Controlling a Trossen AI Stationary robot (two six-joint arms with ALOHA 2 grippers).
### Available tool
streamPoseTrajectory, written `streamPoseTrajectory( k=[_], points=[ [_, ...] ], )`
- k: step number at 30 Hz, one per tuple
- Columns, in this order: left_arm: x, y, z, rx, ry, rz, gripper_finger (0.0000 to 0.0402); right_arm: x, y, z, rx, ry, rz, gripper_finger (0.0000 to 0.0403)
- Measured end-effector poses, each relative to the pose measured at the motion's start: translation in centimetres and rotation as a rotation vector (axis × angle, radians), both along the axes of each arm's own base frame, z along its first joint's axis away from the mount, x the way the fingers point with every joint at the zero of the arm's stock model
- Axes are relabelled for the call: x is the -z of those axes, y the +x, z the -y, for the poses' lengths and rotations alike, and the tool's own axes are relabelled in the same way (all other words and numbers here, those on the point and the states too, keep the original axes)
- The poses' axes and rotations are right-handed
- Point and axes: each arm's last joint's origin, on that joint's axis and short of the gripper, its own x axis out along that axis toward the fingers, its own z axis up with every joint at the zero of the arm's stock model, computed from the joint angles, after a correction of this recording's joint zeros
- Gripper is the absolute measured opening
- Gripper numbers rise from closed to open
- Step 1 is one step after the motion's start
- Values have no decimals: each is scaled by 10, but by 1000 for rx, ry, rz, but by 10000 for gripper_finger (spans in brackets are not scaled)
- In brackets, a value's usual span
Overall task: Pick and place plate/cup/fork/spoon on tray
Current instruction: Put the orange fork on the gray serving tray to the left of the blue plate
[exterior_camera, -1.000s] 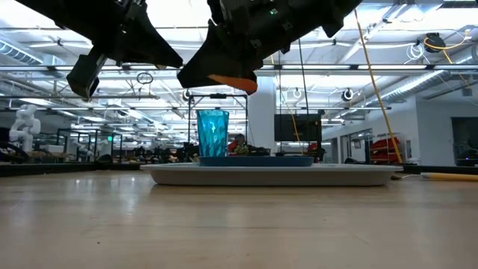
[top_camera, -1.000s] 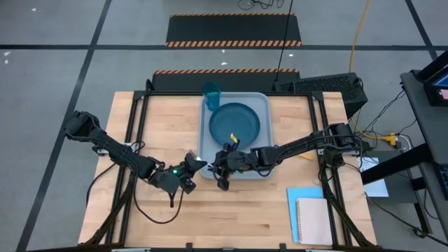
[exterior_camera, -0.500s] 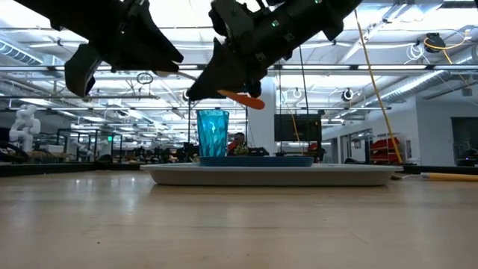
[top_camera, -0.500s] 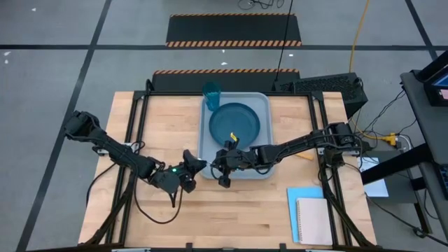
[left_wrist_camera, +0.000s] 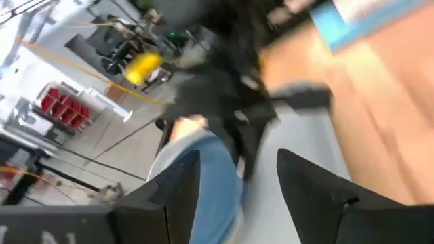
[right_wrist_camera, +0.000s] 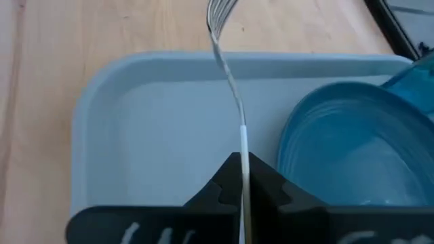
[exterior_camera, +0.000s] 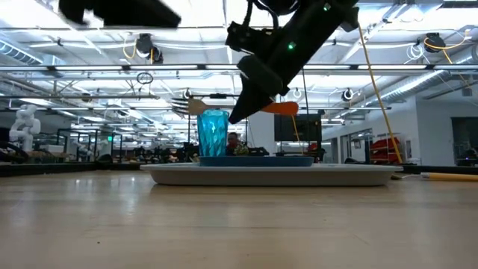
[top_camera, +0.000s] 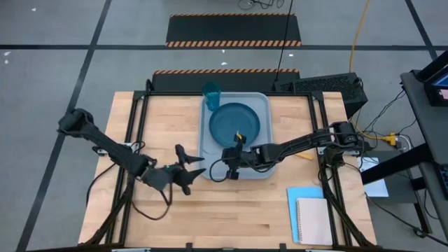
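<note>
Right end effector [top_camera: 235,155] clamped on fork [right_wrist_camera: 227,68], held above tray [top_camera: 210,152] front edge beside plate [top_camera: 234,120] (clear drop zone, likely). Left end effector [top_camera: 187,168] apart, empty, over counter [top_camera: 161,126].

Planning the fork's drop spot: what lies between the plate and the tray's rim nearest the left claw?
Bare tray floor only, beside the plate; the high view and the right wrist view show that.
</note>
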Motion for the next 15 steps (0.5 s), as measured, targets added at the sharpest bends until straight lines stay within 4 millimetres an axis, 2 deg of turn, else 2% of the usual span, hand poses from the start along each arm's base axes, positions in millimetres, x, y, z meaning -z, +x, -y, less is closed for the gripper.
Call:
streamPoseTrajectory(
  k=[3,8,11,15],
  points=[
    [-24,-9,-5,-20,-113,108,200,1,-1,-2,7,-22,-14,1],
    [-42,-23,-27,-115,-332,204,200,0,-1,-9,-21,-80,-8,1],
    [-46,-31,-44,-207,-527,256,200,-2,-3,-19,-25,-224,-12,1],
    [-46,-36,-63,-225,-695,226,200,-8,-8,-41,-21,-501,-33,1]
  ],
)
